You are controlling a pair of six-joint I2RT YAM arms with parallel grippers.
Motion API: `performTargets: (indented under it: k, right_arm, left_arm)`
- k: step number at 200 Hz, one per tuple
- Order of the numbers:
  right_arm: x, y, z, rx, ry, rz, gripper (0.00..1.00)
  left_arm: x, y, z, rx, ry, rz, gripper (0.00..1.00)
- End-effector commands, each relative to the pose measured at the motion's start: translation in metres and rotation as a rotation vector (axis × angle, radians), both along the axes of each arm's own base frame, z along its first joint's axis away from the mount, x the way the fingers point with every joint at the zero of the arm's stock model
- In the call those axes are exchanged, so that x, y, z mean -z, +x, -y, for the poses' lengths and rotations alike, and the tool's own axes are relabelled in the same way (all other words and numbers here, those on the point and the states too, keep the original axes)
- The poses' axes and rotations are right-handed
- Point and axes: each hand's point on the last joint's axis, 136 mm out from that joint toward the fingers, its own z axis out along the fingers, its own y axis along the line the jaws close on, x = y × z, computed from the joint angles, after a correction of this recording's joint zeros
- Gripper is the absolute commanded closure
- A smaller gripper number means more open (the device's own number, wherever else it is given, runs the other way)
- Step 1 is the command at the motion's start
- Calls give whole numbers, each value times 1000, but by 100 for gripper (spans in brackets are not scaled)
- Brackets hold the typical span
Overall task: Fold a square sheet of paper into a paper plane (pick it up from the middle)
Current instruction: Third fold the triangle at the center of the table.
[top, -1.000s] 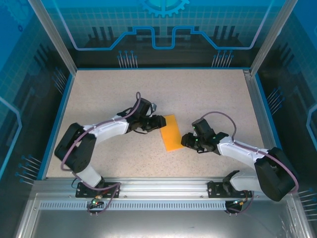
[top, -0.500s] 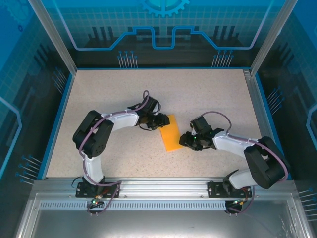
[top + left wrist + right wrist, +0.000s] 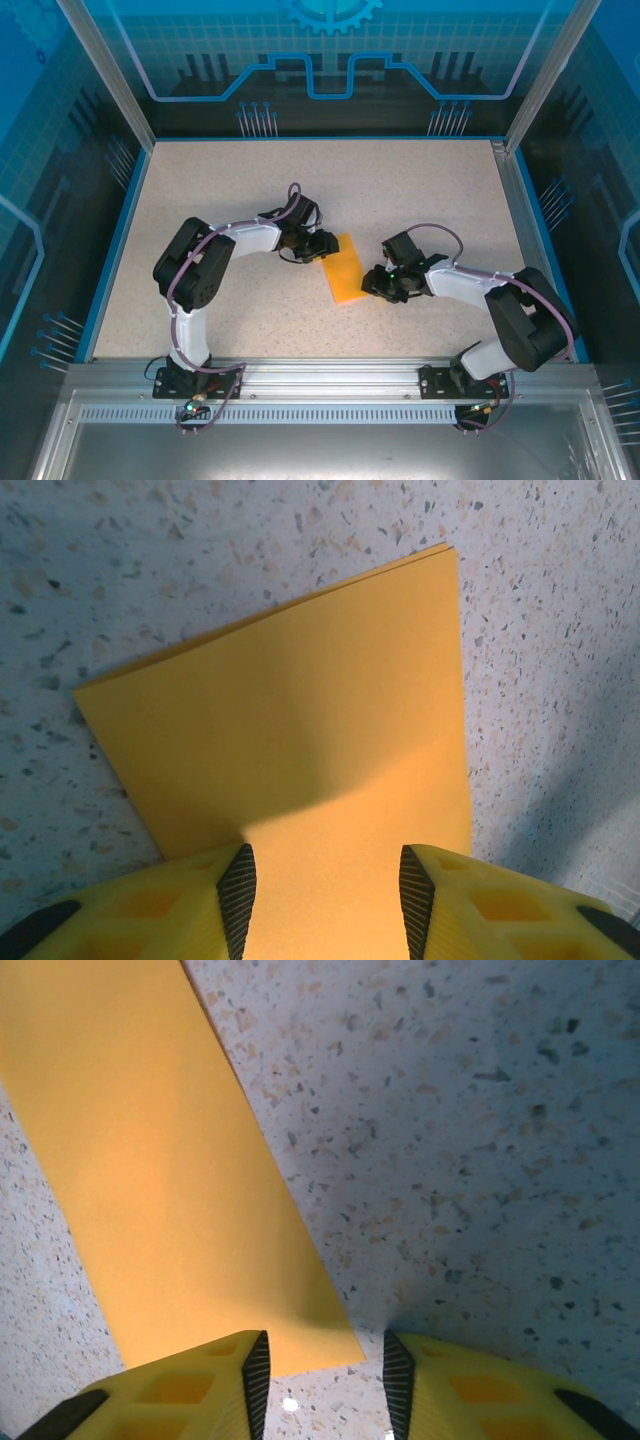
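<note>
The orange-yellow sheet of paper (image 3: 345, 268) lies flat on the speckled table as a narrow rectangle, and two layers show along its far edge (image 3: 300, 730). My left gripper (image 3: 322, 247) is at the paper's upper left edge. It is open, low over the sheet, with paper across the whole gap between its fingers (image 3: 325, 880). My right gripper (image 3: 372, 283) is at the paper's lower right side, also open. The paper's near corner (image 3: 160, 1180) reaches into the gap (image 3: 322, 1360) beside that gripper's left finger (image 3: 255, 1370).
The table (image 3: 420, 190) is boxed in by a blue rim and metal posts (image 3: 110, 80). Bare tabletop lies behind and to both sides of the paper. Both arms bend in toward the middle, with their bases on the near rail (image 3: 330, 380).
The left arm has folded its elbow in and its gripper has slid a little right onto the paper's edge. The right gripper has edged left toward the paper. The paper lies as before.
</note>
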Motion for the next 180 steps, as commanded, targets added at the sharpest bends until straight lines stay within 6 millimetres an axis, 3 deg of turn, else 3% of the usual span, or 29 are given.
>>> performTargets:
  k: [1, 23, 56, 115, 180]
  right_arm:
    - [-12, 10, -21, -9, 108, 25, 64]
    - [-19, 11, -19, 27, 111, 26, 62]
    - [-27, -2, -1, 87, 11, 23, 55]
    - [-24, -16, -40, 135, 200, -42, 45]
    - [-9, -19, -51, 200, 240, -74, 40]
  left_arm:
    - [11, -6, -2, 26, 14, -37, 54]
    - [12, -8, -2, 24, 10, -44, 54]
    - [12, -9, -2, 23, 7, -48, 54]
    - [11, -10, -2, 19, 4, -49, 54]
    - [11, -13, -2, 28, 1, -54, 54]
